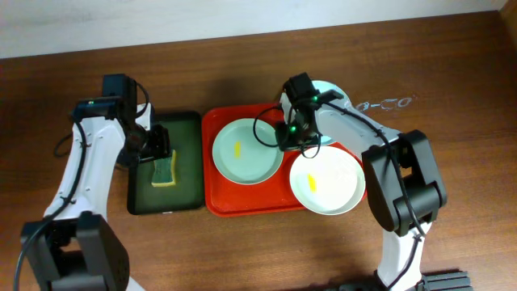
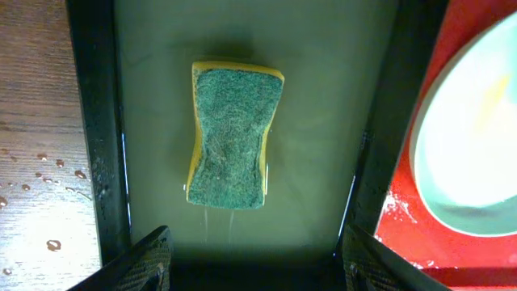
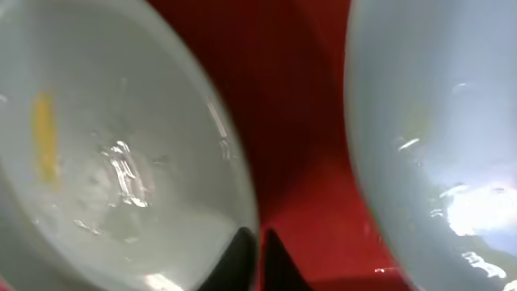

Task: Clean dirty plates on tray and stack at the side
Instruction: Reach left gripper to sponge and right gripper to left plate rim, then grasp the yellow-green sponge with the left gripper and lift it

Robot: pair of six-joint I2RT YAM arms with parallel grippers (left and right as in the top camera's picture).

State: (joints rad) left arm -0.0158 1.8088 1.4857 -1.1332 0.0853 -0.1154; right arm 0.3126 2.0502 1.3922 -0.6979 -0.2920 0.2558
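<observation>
The red tray [image 1: 212, 190] holds two pale plates, each with a yellow smear: a left one [image 1: 242, 166] and a front-right one [image 1: 339, 194]. A third, pale-mint plate [image 1: 329, 87] lies at the tray's back right corner, mostly hidden by my right arm. My right gripper [image 1: 292, 142] is shut on the right rim of the left plate [image 3: 121, 178], one finger inside the rim and one over the tray [image 3: 299, 121]. Another plate [image 3: 436, 162] lies to its right. My left gripper [image 2: 254, 246] is open and empty above the dark green tray.
The dark green tray [image 1: 187, 129] lies left of the red tray and holds a yellow sponge with a green scouring face [image 1: 164, 170], seen close up in the left wrist view [image 2: 233, 133]. Water drops lie on the wooden table [image 2: 40, 174].
</observation>
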